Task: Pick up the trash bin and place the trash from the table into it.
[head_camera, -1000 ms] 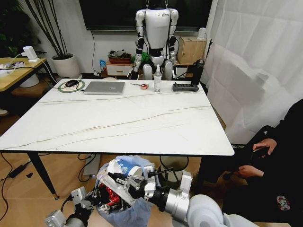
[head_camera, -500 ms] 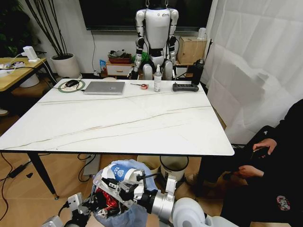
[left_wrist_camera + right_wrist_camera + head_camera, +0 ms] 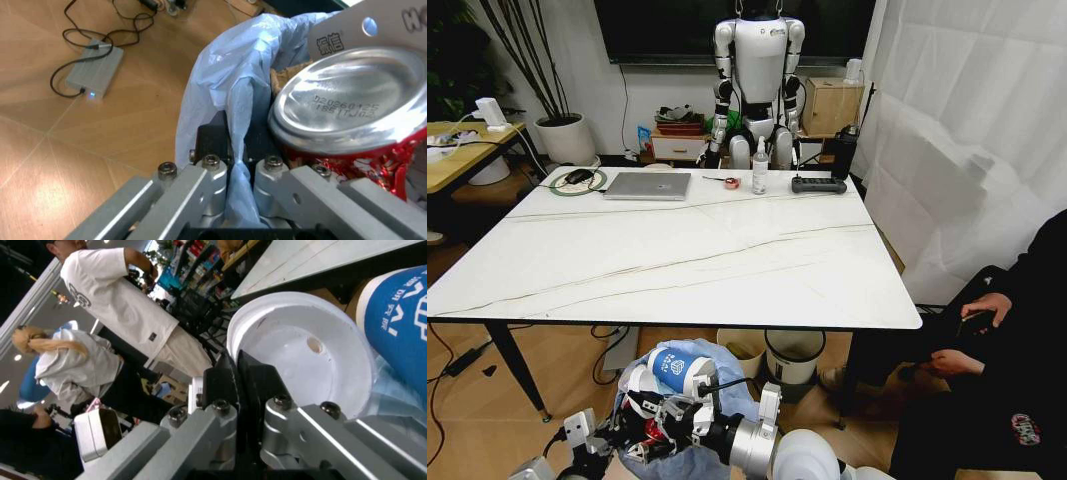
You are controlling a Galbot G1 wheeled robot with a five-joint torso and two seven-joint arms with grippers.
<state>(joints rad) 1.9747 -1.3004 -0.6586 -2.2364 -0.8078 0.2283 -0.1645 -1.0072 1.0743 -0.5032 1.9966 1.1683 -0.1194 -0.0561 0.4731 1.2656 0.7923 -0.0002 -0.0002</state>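
The trash bin [image 3: 723, 368], lined with a crinkly light-blue bag [image 3: 220, 75], hangs below the near edge of the marble table [image 3: 727, 260]. My left gripper [image 3: 599, 440] [image 3: 237, 167] is shut on the bag's rim. Trash fills the bin: a blue-white paper cup [image 3: 675, 368] [image 3: 400, 310] lies on top, and a red can [image 3: 340, 105] with a silver end sits beside the left fingers. My right gripper [image 3: 672, 418] [image 3: 237, 380] is over the bin's mouth, shut on the rim of a white lid [image 3: 307, 360] beside the cup.
At the table's far end lie a silver laptop [image 3: 647, 185], a white bottle [image 3: 760, 168] and a power strip [image 3: 818, 185]. A cream bin [image 3: 742, 345] and a grey bin [image 3: 794, 352] stand under the table. A seated person [image 3: 1017, 350] is at the right.
My right gripper has sunk lower and leftward into the bin's mouth with the cup and lid. The bin and left gripper have dropped slightly in view.
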